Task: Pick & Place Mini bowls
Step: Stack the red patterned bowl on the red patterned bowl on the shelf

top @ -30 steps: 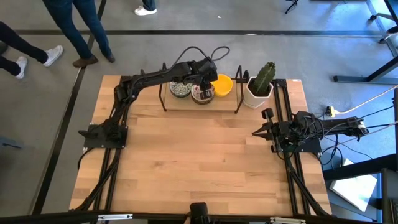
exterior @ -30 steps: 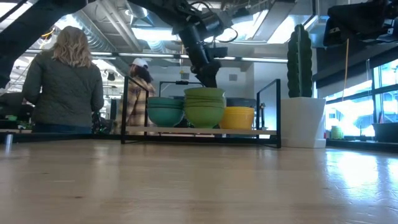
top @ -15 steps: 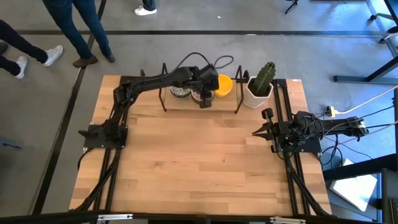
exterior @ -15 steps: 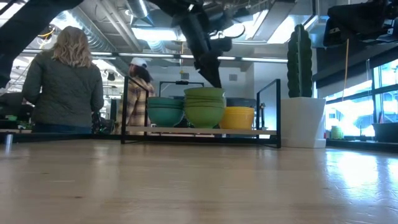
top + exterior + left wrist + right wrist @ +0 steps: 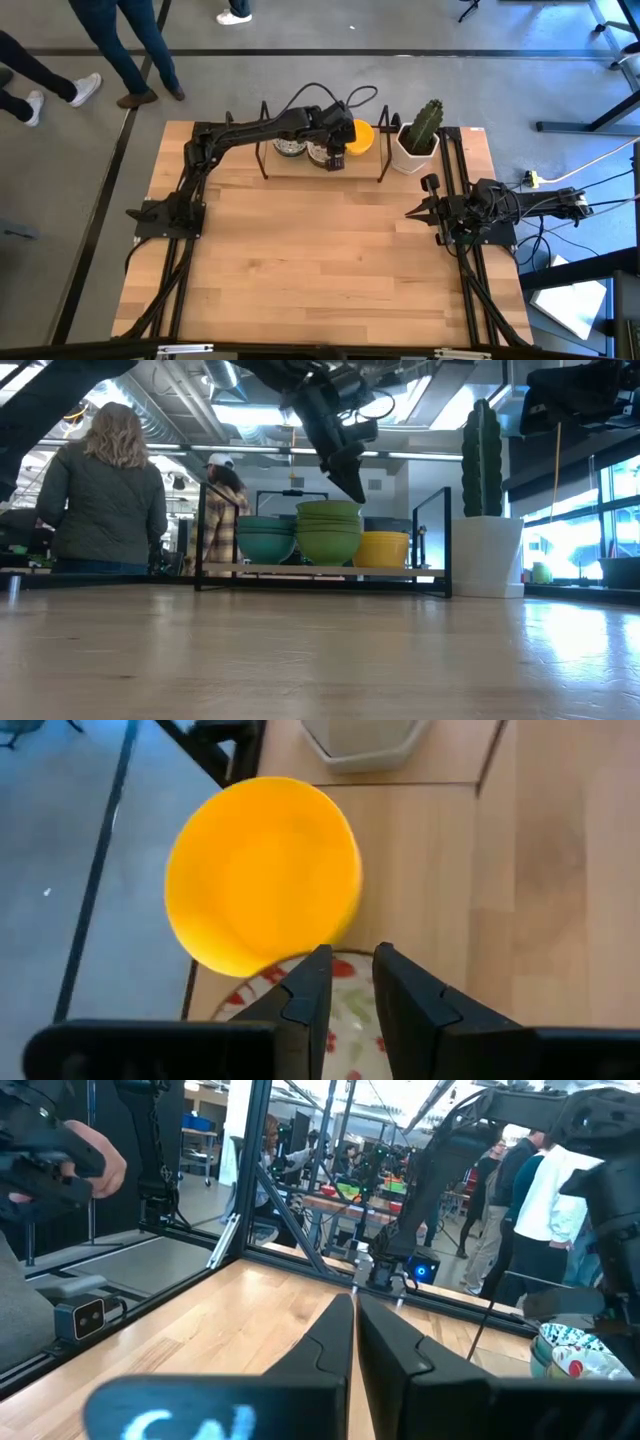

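A: desk (image 5: 320, 250) is bare wood, black-framed rack (image 5: 320, 165) at the far edge. On it three stacks of mini bowls: green-blue patterned (image 5: 289, 146), red-speckled (image 5: 322, 153), yellow (image 5: 360, 137). White pot with cactus (image 5: 418, 135) just beside the rack

B: low view shows outsides only: teal stack (image 5: 266, 537), green stack (image 5: 329, 531) tallest, yellow stack (image 5: 382, 548) lowest. Patterns show only from above. Two people (image 5: 100, 490) beyond the desk there

A: left hand (image 5: 335, 158) reaches over the rack above the speckled stack, tilted down. Left wrist view: fingers (image 5: 310, 995) a narrow gap apart over the speckled bowl (image 5: 350, 1020), beside the yellow one (image 5: 262, 870). It grips nothing

B: right hand (image 5: 412, 212) parked by the desk's right edge, fingers together, holding nothing
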Available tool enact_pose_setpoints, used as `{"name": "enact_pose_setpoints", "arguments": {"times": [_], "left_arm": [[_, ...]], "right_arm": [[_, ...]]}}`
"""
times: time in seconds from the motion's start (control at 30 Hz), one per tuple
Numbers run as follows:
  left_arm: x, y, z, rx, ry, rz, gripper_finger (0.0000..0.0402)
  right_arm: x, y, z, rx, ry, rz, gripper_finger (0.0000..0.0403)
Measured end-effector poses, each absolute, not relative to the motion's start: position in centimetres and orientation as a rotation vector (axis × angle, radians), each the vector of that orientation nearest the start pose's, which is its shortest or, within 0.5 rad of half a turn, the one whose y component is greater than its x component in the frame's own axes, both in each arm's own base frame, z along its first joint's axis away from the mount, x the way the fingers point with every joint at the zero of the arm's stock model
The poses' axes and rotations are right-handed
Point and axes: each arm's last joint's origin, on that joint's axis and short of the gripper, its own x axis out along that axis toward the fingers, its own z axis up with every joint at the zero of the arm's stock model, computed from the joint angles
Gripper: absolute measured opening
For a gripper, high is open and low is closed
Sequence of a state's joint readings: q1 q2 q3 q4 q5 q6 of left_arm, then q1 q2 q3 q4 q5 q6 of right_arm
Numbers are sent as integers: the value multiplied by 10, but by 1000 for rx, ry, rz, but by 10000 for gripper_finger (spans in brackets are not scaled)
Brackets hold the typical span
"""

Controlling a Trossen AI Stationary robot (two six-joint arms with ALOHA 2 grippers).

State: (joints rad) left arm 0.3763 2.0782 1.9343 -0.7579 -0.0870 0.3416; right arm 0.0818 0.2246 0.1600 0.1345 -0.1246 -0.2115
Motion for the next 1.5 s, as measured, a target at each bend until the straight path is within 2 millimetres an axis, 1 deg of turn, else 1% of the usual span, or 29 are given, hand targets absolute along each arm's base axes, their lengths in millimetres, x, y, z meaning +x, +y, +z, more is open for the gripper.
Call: {"name": "enact_pose_setpoints", "arguments": {"times": [0.13,0.27,0.47,0.67,0.77,0.9,1.0,1.13,1.33,1.4,1.5], "left_arm": [[425,179,277,139,965,265,68],[426,182,272,123,965,254,68],[427,182,274,152,962,240,68],[422,181,283,156,950,255,54],[422,175,283,168,978,277,43],[424,159,280,174,1027,244,28],[427,153,277,188,1040,224,22],[426,155,277,185,1042,227,20],[423,165,277,182,1039,244,19],[422,167,280,196,1024,239,19],[417,171,293,228,984,254,19]], "right_arm": [[107,12,213,-212,-91,198,20],[107,12,213,-212,-91,198,20],[107,12,213,-212,-91,198,20],[107,12,213,-212,-90,198,20],[107,12,213,-212,-88,199,20],[107,12,213,-214,-87,199,20],[107,12,213,-214,-87,199,20],[107,12,213,-208,-86,199,20],[107,12,213,-212,-87,199,20],[107,12,213,-214,-87,199,20],[107,12,213,-214,-87,199,20]]}}
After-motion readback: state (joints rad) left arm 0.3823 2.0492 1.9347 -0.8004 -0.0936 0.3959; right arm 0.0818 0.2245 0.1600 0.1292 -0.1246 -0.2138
